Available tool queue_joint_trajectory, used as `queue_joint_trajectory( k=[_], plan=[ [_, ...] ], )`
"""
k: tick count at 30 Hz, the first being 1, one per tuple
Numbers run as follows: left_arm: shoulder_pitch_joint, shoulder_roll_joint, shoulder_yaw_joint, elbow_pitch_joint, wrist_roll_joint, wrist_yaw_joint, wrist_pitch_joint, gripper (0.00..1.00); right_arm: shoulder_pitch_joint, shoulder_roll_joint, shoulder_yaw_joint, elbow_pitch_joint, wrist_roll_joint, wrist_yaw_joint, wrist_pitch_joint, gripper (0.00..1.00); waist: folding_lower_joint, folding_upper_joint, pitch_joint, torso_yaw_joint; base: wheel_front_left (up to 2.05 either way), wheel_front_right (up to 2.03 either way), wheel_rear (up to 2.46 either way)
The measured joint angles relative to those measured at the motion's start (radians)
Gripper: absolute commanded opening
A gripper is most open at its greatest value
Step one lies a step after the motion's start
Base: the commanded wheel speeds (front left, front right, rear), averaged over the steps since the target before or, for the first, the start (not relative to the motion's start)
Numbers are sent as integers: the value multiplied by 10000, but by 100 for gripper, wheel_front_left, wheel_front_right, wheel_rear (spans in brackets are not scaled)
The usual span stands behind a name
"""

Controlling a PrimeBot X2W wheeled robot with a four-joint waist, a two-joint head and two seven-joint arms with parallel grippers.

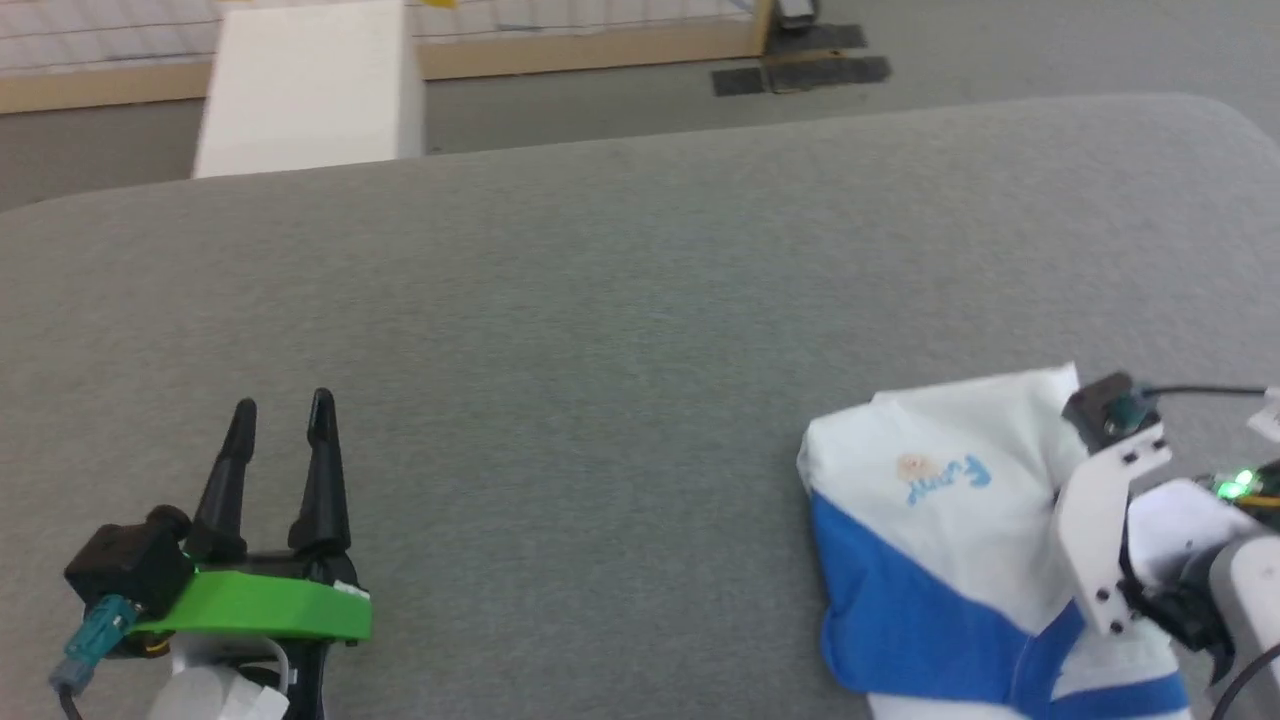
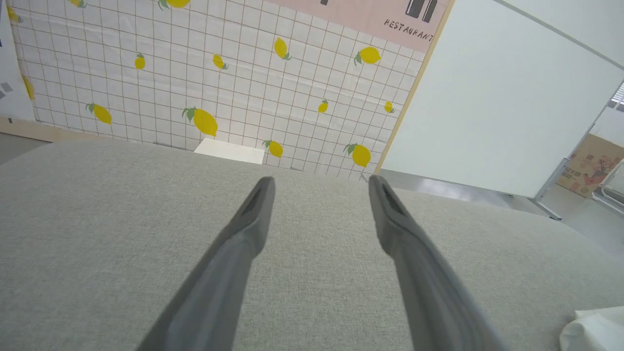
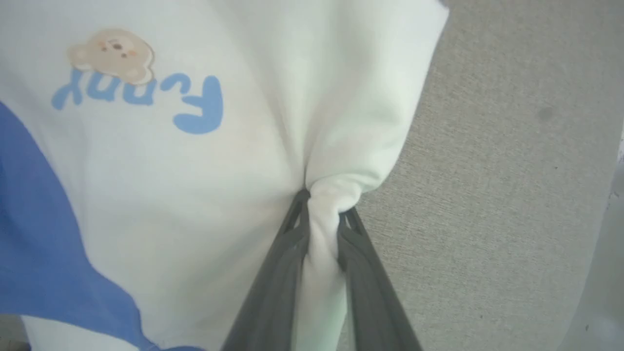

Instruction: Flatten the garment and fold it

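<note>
Right tool (image 3: 322, 207) pinches the bunched garment (image 3: 146, 185), its lettering (image 3: 141, 95) upside-down.

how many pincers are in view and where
2. The left pincer sits open at the head view's lower left, over the grey surface. The right pincer, at the lower right, is shut on a white fold of the garment.

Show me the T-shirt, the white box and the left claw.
T-shirt (image 1: 900, 600), head view, on its blue band.
white box (image 1: 305, 90), head view, on its top face.
left claw (image 1: 282, 402), head view, midway between its fingertips.
</note>
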State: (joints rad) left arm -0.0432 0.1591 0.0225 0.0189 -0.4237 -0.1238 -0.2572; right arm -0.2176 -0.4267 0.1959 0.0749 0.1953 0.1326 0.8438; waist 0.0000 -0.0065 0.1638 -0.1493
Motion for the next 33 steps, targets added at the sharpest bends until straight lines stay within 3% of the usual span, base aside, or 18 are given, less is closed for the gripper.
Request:
queue_joint_trajectory(
  k=[11,24,28,29,30,31,33],
  plan=[
    [-954,802,161,-1181,151,35,568,100,-2255,-805,-1409,1755,-221,2,-1335,0,0,0,1723,-1360,0,0,0],
    [-1269,1697,782,-2984,240,370,1427,100,-4668,-1714,-3423,3666,-1360,2,-2428,0,2,0,4392,-1429,0,0,0],
    [-1256,1990,1156,-3565,238,508,1703,100,-5328,-1565,-3994,4211,-1657,2,-2834,0,2,0,5196,-1424,0,0,0],
    [-1256,2019,1198,-3651,238,535,1732,100,-5418,-1521,-4054,4288,-1733,2,-2934,15,2,0,5308,-1430,0,0,0],
    [-1239,2061,1243,-3758,238,550,1776,100,-5490,-1480,-4117,4368,-1860,2,-3091,44,2,0,5437,-1439,0,0,0],
    [-1219,2111,1279,-3848,238,558,1824,100,-5580,-1427,-4207,4479,-1954,2,-3248,100,2,0,5553,-1451,0,0,0],
    [-1215,2169,1340,-3988,238,573,1854,100,-5740,-1352,-4297,4669,-2067,2,-3448,100,3,0,5711,-1489,0,0,0]
  ],
)
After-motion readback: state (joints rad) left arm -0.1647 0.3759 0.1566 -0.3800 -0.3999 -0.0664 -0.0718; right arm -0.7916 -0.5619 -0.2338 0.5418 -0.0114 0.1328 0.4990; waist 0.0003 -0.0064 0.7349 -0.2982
